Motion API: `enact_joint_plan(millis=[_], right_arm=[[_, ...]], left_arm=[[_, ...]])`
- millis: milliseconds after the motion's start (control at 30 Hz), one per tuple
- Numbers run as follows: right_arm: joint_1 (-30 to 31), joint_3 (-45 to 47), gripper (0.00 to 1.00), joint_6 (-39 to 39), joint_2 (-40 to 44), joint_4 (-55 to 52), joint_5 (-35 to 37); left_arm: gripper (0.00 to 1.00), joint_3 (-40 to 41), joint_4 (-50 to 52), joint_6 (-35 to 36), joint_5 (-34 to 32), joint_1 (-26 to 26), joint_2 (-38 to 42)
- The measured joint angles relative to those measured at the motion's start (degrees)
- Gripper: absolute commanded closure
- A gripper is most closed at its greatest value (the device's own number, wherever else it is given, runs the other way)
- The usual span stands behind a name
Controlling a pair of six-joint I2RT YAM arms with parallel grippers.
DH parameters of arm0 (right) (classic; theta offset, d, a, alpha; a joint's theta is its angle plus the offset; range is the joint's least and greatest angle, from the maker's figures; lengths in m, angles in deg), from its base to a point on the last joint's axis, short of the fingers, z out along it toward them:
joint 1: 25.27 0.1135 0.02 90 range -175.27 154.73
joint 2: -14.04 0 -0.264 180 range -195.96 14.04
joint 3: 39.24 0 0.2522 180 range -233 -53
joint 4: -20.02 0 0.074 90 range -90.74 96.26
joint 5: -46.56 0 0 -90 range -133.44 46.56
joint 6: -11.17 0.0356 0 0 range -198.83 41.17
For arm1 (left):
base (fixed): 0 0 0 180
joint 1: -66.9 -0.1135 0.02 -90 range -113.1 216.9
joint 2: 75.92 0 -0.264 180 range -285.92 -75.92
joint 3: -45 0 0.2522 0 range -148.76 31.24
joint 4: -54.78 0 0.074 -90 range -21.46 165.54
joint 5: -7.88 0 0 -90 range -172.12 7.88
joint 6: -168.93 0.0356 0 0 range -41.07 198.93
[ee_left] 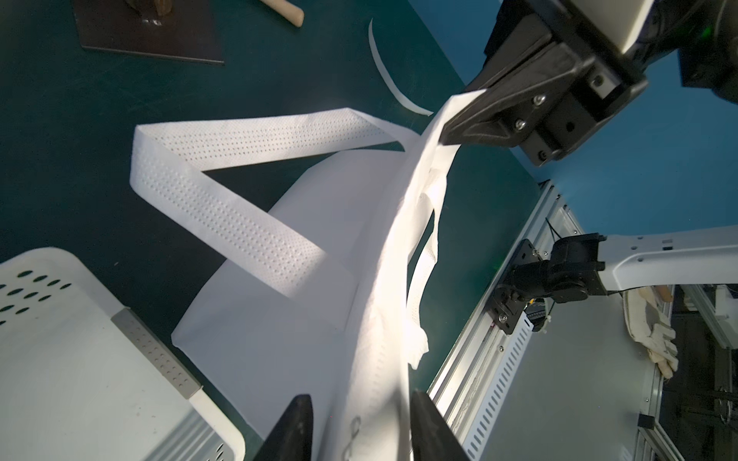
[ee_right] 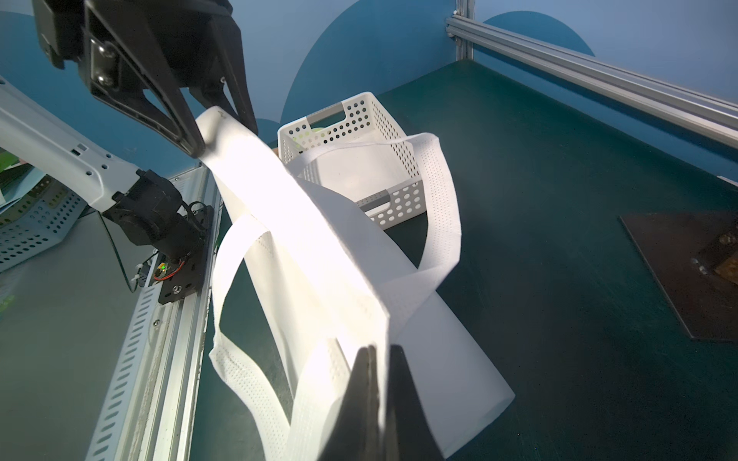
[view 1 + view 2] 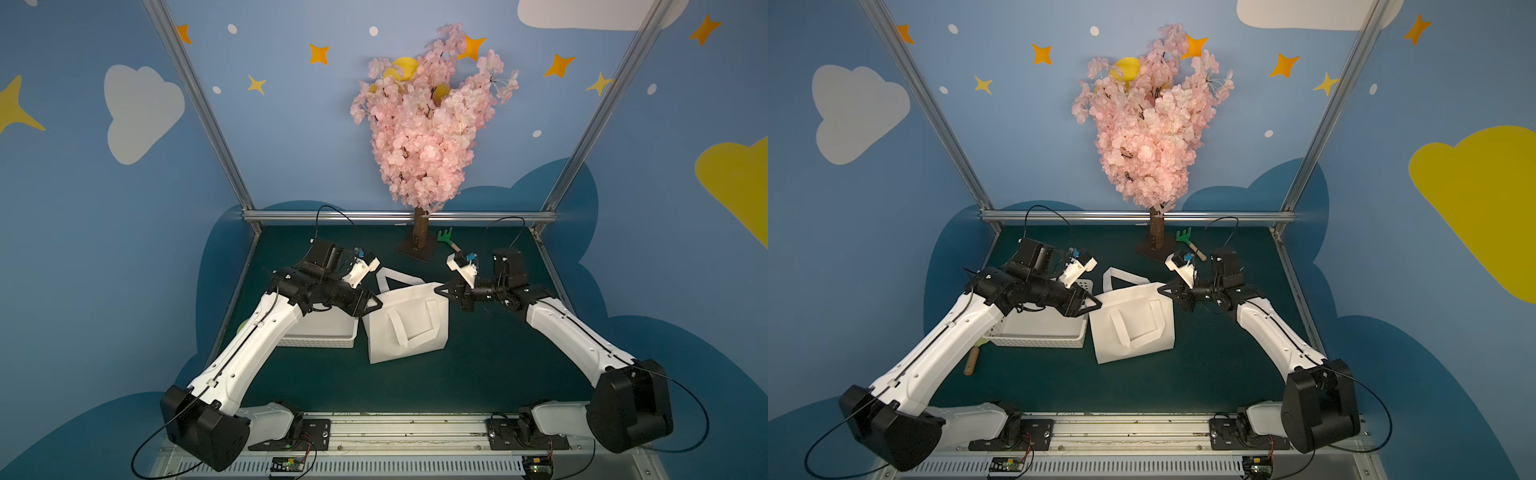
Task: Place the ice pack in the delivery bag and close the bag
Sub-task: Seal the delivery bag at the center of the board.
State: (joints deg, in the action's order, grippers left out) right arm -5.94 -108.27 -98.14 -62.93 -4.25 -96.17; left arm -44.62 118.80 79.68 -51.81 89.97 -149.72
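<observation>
Right claw (image 3: 439, 291) pinches the 2 o'clock corner of the white fabric delivery bag (image 3: 409, 332) mid-table, left claw (image 3: 378, 304) gapes around its 10 o'clock corner; we judge it limp, light, best rim-held; ice pack unseen.

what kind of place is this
Likely a robot test booth, dressed up: two white robot arms on a metal rail, an aluminium frame round a dark green tabletop, blue walls painted with clouds and stars.

One bag (image 3: 409, 332), one basket (image 3: 328, 340)
</observation>
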Motion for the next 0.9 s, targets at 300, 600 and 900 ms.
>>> enact_joint_plan(millis=[300, 600, 900], right_arm=[[0.0, 0.0, 1.0, 0.0, 0.0, 0.04, 0.07], [0.15, 0.0, 1.0, 0.02, -0.31, 0.02, 0.04], [0.17, 0.0, 1.0, 0.09, -0.35, 0.22, 0.02]], left_arm=[[0.67, -2.05, -0.24, -0.85, 5.25, -1.92, -4.02], [0.76, -0.74, 1.05, 1.29, 3.72, -1.44, -6.62], [0.76, 2.89, 0.35, 4.0, -1.42, 0.2, -6.54]])
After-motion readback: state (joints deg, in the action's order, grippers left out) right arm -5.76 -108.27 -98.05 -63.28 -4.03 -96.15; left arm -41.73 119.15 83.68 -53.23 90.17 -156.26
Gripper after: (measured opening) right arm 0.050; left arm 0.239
